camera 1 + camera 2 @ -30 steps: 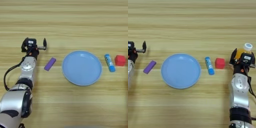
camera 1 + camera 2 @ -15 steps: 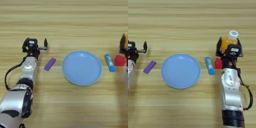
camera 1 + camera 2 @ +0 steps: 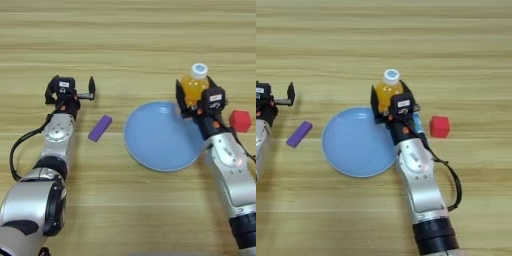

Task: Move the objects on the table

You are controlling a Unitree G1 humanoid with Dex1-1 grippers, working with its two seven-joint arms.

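Orange-liquid bottle clenched in right hand, carried leftward to far-right rim of plate, probably for setting down; left hand released, idle near purple bar.

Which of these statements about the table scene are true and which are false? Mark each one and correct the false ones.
1. The right gripper holds the orange bottle. True.
2. The purple bar lies on the blue plate. False: it lies on the table, left of the plate.
3. The red cube sits to the right of the plate. True.
4. The left gripper grips the purple bar. False: it is open and empty, beyond the bar.
5. The bottle has a red cap. False: the cap is white.
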